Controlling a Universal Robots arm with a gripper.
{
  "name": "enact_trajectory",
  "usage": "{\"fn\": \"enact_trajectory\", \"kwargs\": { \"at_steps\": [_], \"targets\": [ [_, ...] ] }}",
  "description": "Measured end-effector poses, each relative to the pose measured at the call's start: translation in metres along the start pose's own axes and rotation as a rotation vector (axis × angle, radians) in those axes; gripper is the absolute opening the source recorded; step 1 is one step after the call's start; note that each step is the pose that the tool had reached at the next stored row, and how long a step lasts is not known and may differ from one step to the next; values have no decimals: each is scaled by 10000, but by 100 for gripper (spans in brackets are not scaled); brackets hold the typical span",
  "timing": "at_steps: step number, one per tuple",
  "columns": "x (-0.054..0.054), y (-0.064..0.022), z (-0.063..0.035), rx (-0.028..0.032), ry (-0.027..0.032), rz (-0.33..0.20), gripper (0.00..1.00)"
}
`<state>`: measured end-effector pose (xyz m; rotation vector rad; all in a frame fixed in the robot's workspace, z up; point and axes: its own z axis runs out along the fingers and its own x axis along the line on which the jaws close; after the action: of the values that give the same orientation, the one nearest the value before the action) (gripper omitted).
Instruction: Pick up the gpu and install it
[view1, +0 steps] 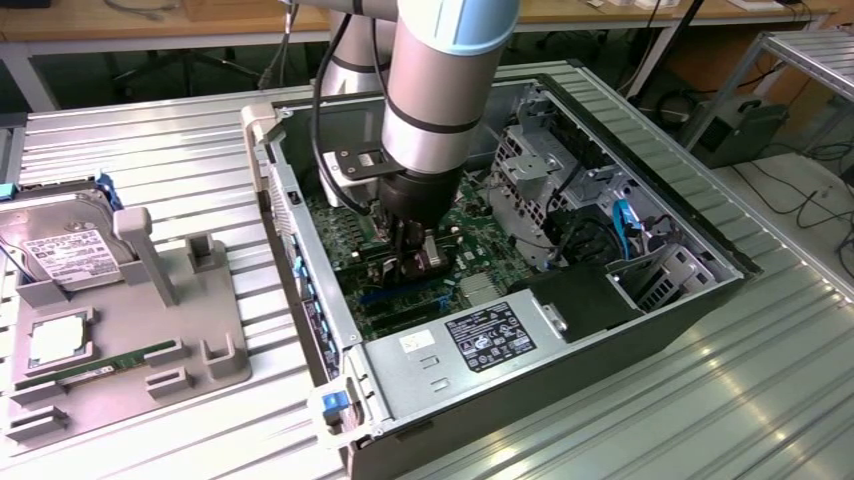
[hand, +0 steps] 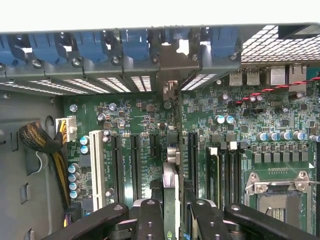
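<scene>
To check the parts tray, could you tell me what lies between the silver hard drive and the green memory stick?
A square silver chip, seen in the exterior view.

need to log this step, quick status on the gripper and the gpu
Gripper down inside the open PC case, shut on the gpu. Card held edge-on over the motherboard slots. Nothing seen blocking below.
</scene>
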<state>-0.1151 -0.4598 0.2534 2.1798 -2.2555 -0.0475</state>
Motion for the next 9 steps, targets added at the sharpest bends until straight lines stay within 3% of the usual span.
{"fn": "enact_trajectory", "kwargs": {
  "at_steps": [9],
  "targets": [
    [-1, -5, 3, -52, 32, 14, 26]
  ]
}}
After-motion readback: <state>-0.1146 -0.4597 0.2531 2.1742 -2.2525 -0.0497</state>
